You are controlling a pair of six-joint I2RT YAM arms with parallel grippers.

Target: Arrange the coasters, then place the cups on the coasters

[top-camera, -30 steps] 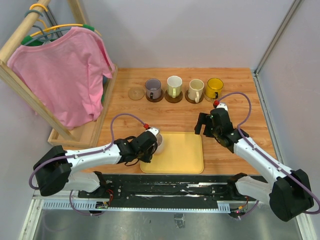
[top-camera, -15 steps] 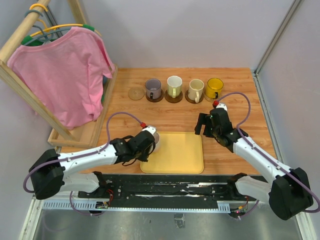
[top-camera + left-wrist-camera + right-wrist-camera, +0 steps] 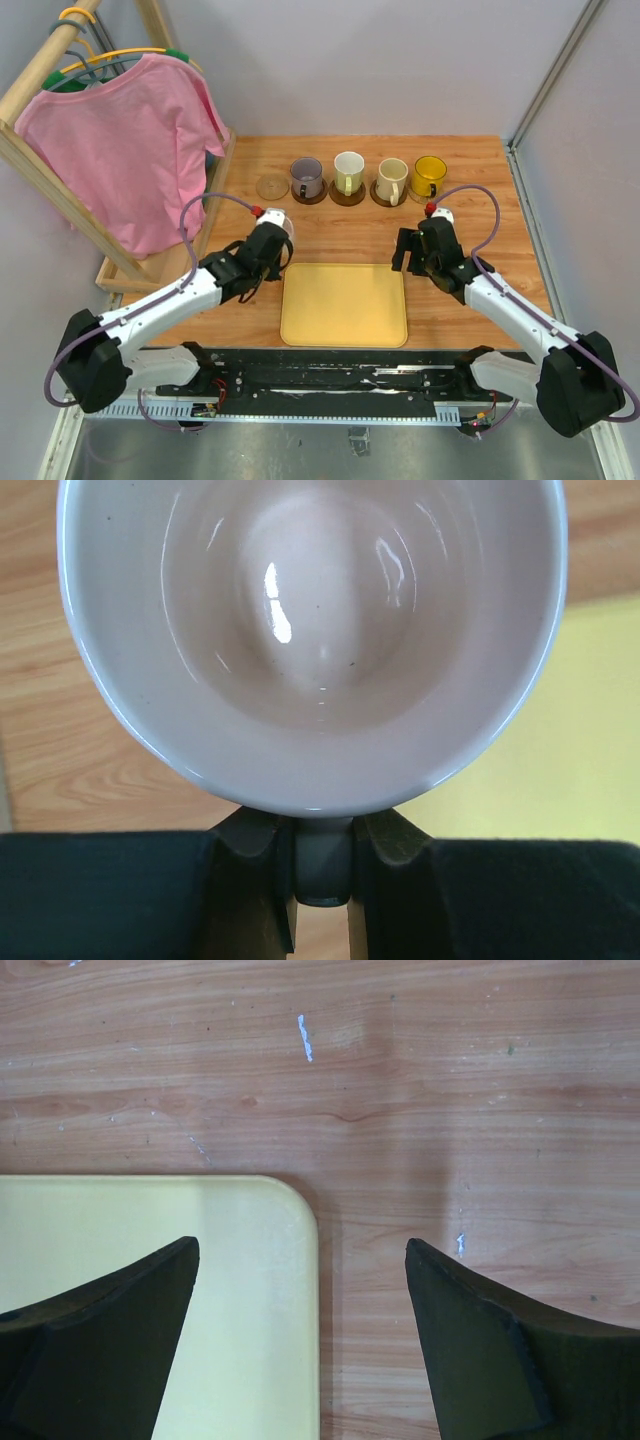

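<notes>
Five cups: four in a row at the far side of the table, namely grey-purple cup, white-greenish cup, cream cup and yellow cup, plus one pale pink cup in the left gripper.

Five coasters: three dark coasters under the grey-purple, white-greenish and cream cups, a pale one under the yellow cup, and a pale bare coaster at the row's left end, just beside the grey-purple cup.

One yellow tray near the arms. One pink shirt on a hanger, on a wooden rack at the left.

Inside the pale pink cup: glossy glaze and a few dark specks, seen only from the left wrist. Same view: jaws pinching the cup's handle, with wood under the cup's left and tray under its right.

Right gripper with jaws spread wide, gripping nothing, over the tray's far right corner.

From above only: the full row.
</notes>
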